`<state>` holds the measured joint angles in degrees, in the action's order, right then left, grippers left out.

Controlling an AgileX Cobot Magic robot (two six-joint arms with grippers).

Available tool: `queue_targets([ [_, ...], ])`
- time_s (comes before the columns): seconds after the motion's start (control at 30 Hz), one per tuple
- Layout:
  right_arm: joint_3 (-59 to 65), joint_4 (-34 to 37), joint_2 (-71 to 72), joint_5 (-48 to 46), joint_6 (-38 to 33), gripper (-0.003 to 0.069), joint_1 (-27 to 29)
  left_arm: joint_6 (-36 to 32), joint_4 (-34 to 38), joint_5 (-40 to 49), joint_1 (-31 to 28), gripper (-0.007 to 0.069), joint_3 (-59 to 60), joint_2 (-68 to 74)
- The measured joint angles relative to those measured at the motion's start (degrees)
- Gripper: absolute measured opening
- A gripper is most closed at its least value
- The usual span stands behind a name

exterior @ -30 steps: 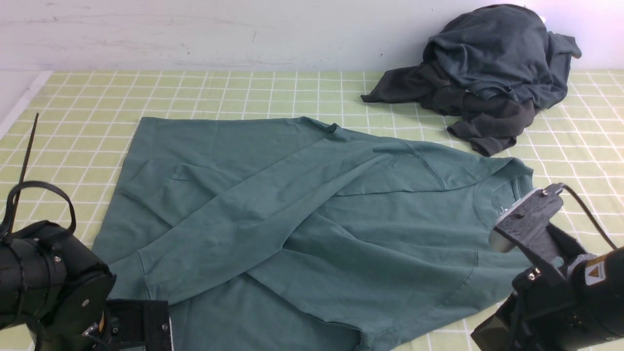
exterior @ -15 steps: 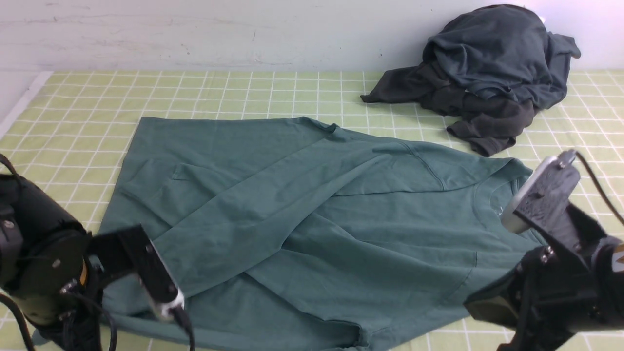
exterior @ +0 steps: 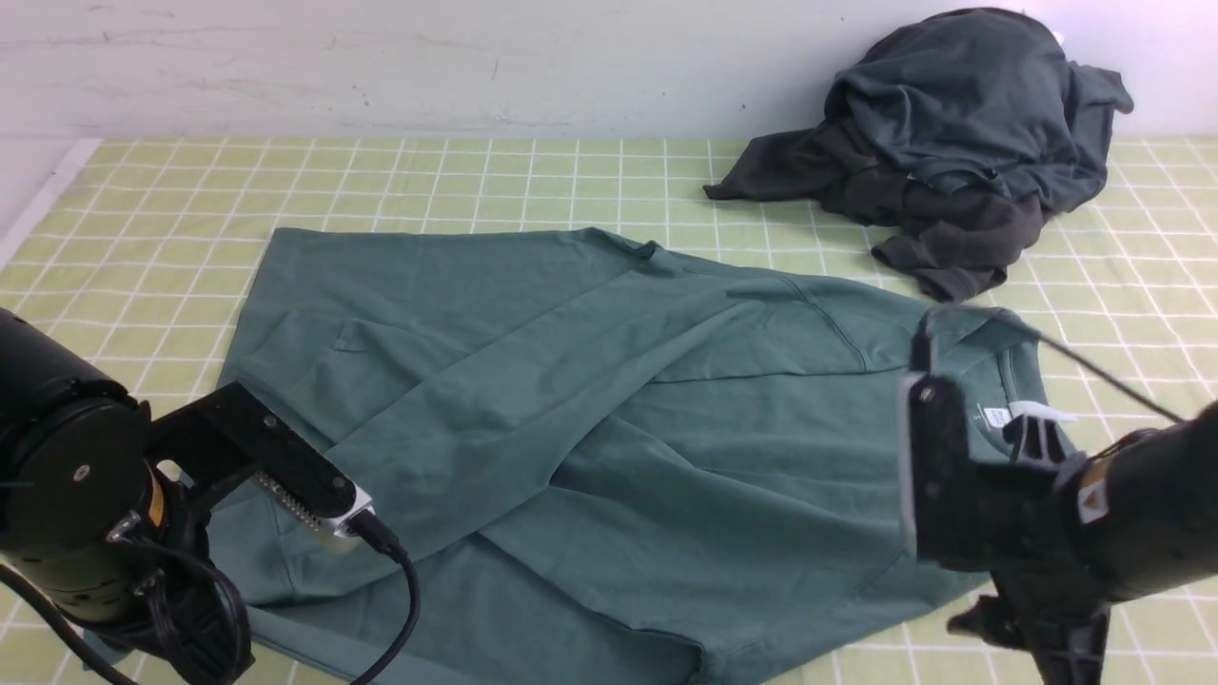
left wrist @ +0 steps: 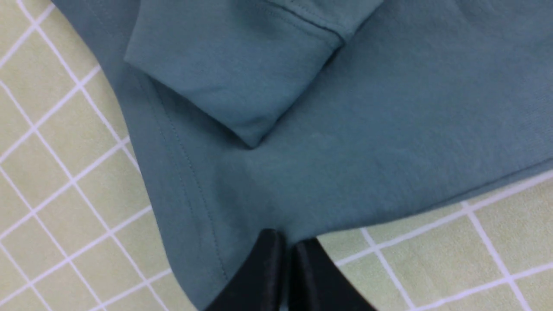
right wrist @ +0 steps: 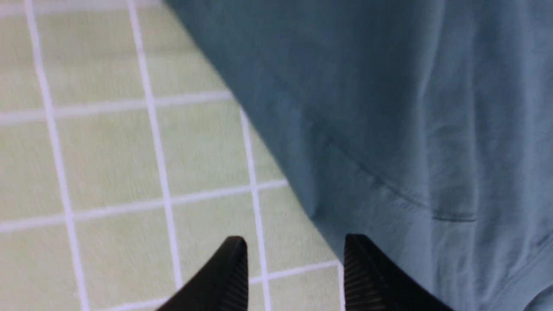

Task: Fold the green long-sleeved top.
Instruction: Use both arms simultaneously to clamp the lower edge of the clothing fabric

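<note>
The green long-sleeved top lies spread on the checked mat, one sleeve folded across its body and its white neck tag showing at the right. My left arm is at the top's near-left corner. In the left wrist view the left gripper is shut on the hem of the green top, close to a sleeve cuff. My right arm hangs over the near-right edge. The right gripper is open, one finger over the top's edge and the other over the mat.
A heap of dark grey garments sits at the far right by the white wall. The yellow-green checked mat covers the table, and its left border runs diagonally. A black cable trails from the left wrist.
My left gripper has shut on the near-left hem and the arm has shifted. My right arm has turned beside the collar, uncovering the neck tag, and its gripper has opened.
</note>
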<state>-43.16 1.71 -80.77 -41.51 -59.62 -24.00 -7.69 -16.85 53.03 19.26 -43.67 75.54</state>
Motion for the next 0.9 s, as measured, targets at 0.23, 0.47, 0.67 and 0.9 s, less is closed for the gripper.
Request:
queue_targets([
  [0.23, -0.06, -16.83, -11.08, 4.81, 0.46, 0.0308, 0.00, 0.19, 1.15, -0.77, 0.00, 0.0006, 0.00, 0.00],
  [0.47, -0.06, -18.98, -13.33, 11.90, 2.82, 0.0204, 0.00, 0.19, 1.77, -0.77, 0.00, 0.0006, 0.00, 0.00],
  [0.67, -0.42, -19.33, -14.61, 12.74, 3.45, 0.0093, 0.00, 0.19, 2.32, -0.82, 0.00, 0.0006, 0.00, 0.00],
  [0.9, -1.22, -15.92, -12.84, 7.51, 18.11, -0.0003, -0.01, 0.53, 3.29, 0.80, 0.00, 0.0006, -0.25, -1.03],
])
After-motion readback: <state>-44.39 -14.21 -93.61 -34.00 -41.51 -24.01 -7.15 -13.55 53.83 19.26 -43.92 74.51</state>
